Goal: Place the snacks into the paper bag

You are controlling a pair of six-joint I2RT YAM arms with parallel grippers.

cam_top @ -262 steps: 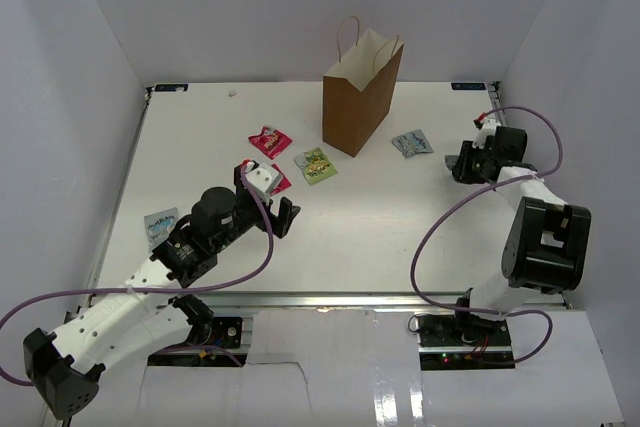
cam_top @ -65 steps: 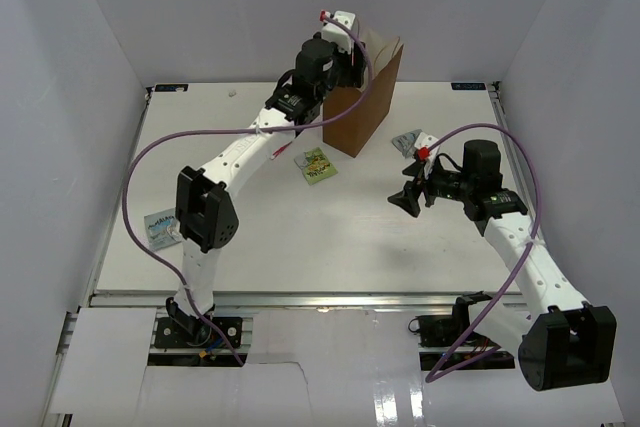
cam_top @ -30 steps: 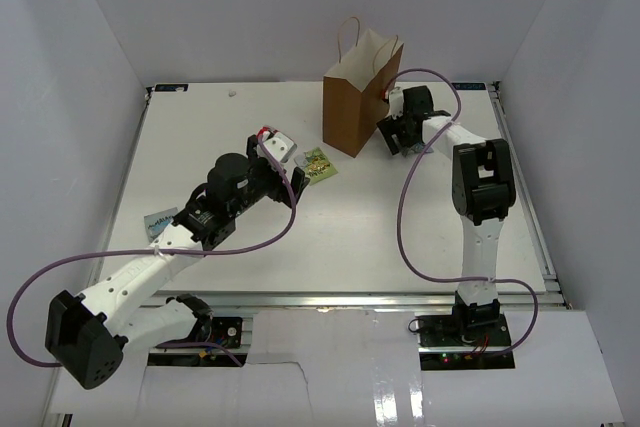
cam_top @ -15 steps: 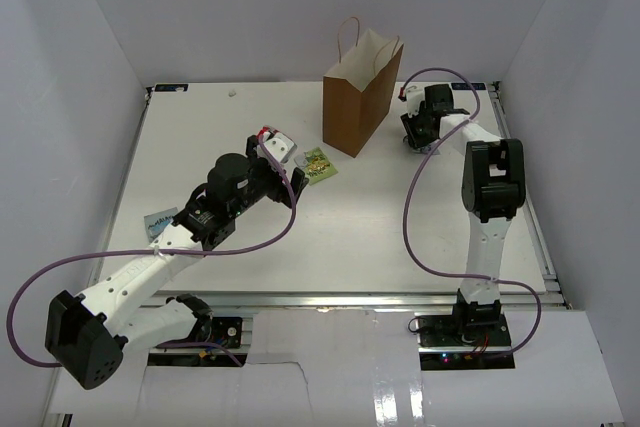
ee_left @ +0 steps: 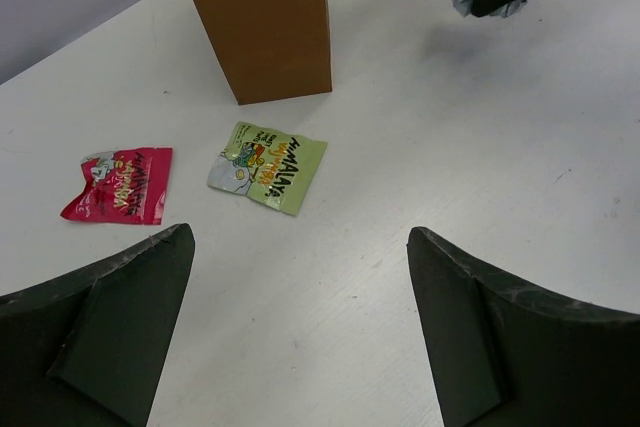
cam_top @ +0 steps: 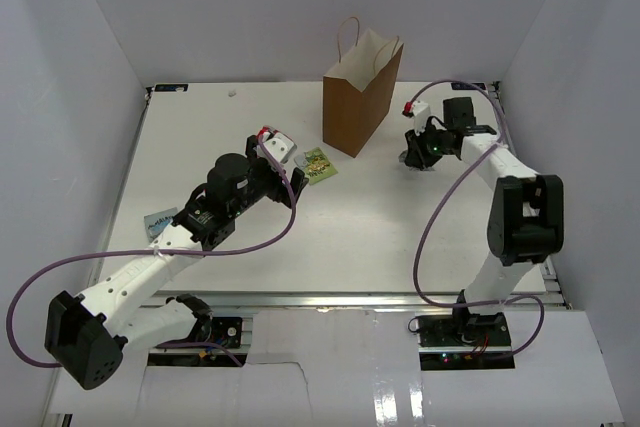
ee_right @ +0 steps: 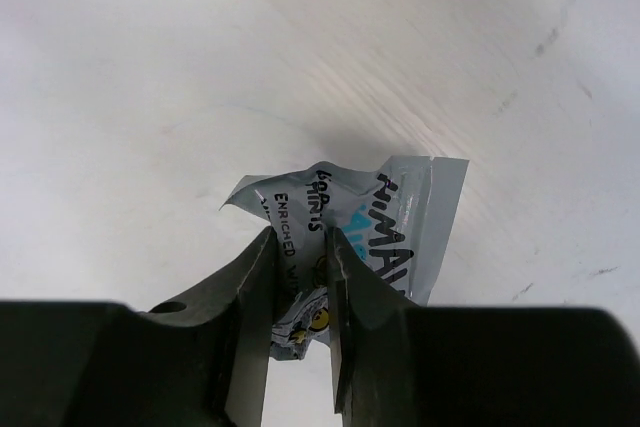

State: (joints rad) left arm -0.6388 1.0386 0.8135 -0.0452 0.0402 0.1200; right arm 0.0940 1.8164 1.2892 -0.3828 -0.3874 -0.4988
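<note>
To the right of the paper bag (cam_top: 356,107), the right gripper (ee_right: 298,247) pinches a pale blue-silver packet (ee_right: 405,212), its lower edge hidden behind the fingers. The left gripper (ee_left: 300,237) gapes wide, with a green packet (ee_left: 268,167) and a red packet (ee_left: 120,185) just ahead and the bag's top cut off beyond.

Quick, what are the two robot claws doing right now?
Left gripper: open, holding nothing.
Right gripper: closed on a silver-blue snack packet.
</note>
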